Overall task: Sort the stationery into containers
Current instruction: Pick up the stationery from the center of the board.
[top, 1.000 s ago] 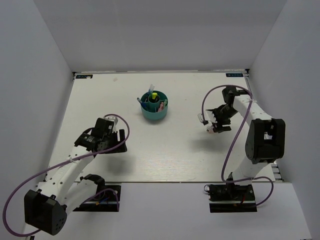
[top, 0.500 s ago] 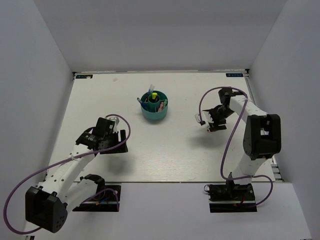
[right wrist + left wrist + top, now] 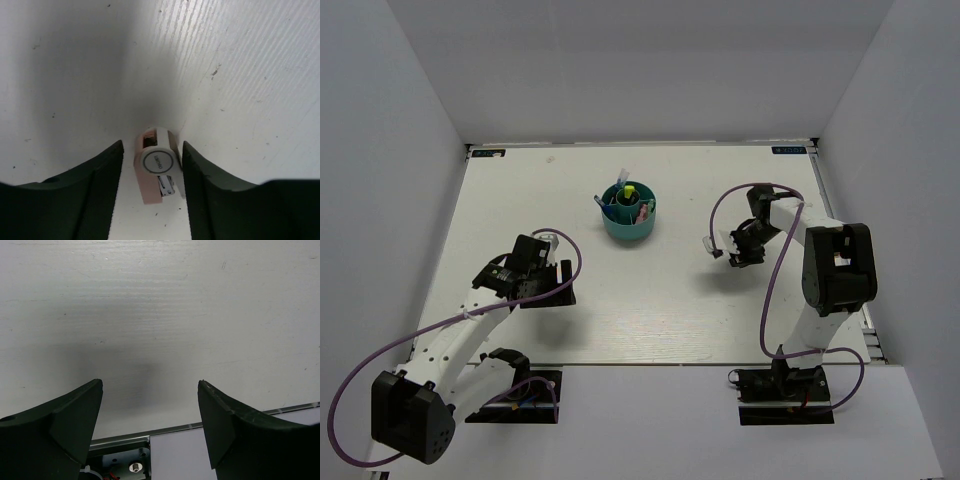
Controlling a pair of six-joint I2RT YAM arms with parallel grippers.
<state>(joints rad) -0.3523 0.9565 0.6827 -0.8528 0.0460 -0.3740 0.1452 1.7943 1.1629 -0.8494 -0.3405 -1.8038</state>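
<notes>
A small pink-and-white stationery piece (image 3: pixel 158 161) with a round white end lies on the table between the fingers of my right gripper (image 3: pixel 152 143). The jaws stand close around it, with a thin gap still showing on the left side. In the top view this gripper (image 3: pixel 738 250) points down right of centre and hides the piece. The round teal container (image 3: pixel 628 226) stands at centre back, holding a yellow-capped marker (image 3: pixel 629 190), a pink highlighter (image 3: pixel 645 212) and thin blue pens (image 3: pixel 608 205). My left gripper (image 3: pixel 150 385) is open over bare table, nothing between its fingers.
The table's near edge rail (image 3: pixel 175 428) and the left arm's base plate show just beyond the left fingers. White walls close in the table on the left, back and right. A purple cable (image 3: pixel 770 290) loops beside the right arm.
My right gripper moved left and lower toward the table, and its jaws narrowed around the pink-and-white piece. The left arm stayed nearly still.
</notes>
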